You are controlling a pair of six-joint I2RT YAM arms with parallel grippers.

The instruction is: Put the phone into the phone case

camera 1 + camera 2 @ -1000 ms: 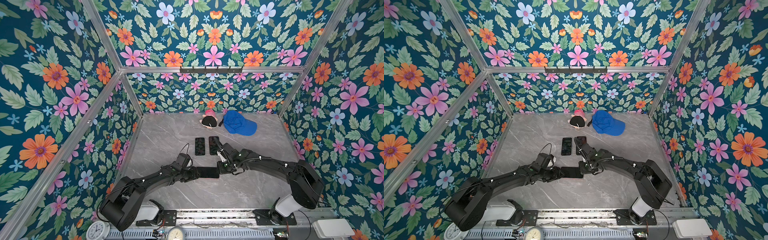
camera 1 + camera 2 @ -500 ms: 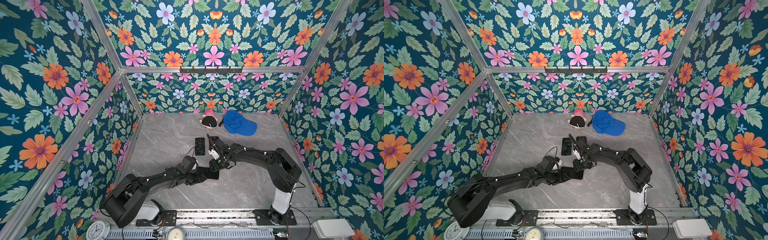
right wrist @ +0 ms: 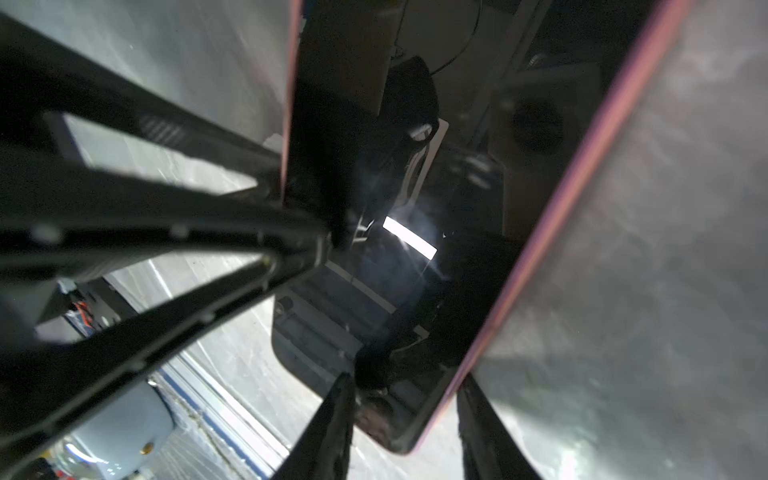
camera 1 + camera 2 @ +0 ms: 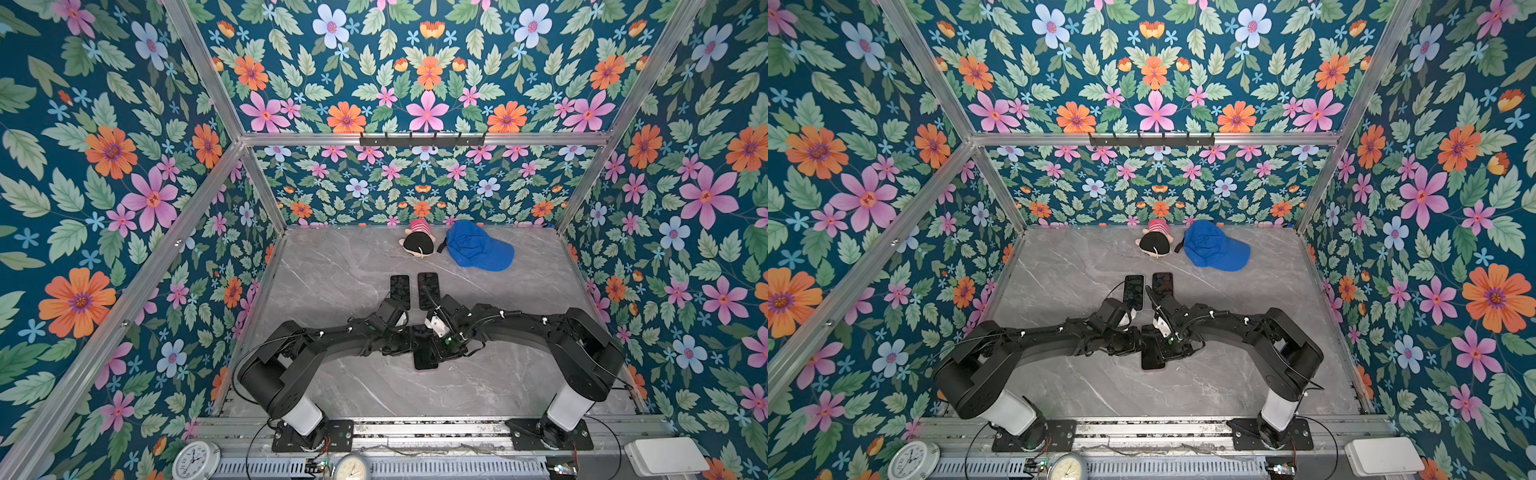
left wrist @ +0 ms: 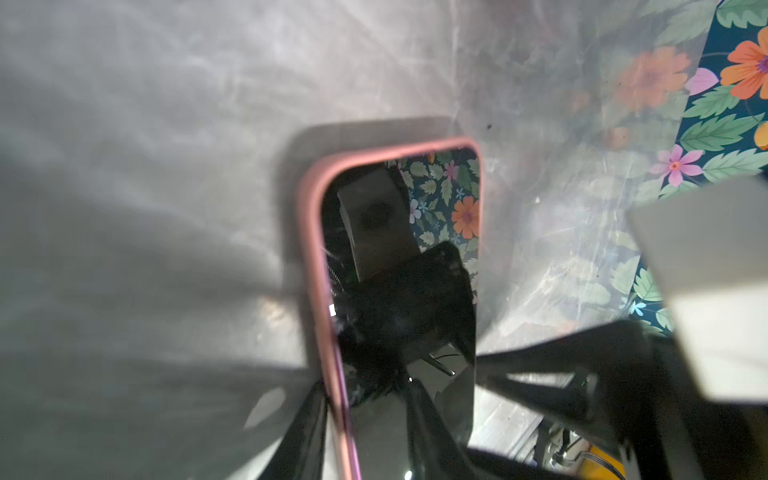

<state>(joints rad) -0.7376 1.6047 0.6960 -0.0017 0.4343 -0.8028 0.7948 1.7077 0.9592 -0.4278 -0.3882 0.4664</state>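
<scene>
Left wrist view: the phone (image 5: 399, 291) lies screen-up in the pink-rimmed phone case (image 5: 309, 249) on the marble counter (image 5: 166, 166). The left pincer (image 5: 361, 386) sits part-spread astride the case's long rim and the right pincer (image 3: 405, 378) part-spread astride a case corner; whether either truly pinches cannot be told. A squeeze on the lip could peel it back and lever the phone out. A sideways shove could skate the case towards two dark handsets (image 4: 400, 291) just beyond it. Farther beyond the case lie a plush toy (image 4: 417, 243) and a blue cap (image 4: 478, 247).
</scene>
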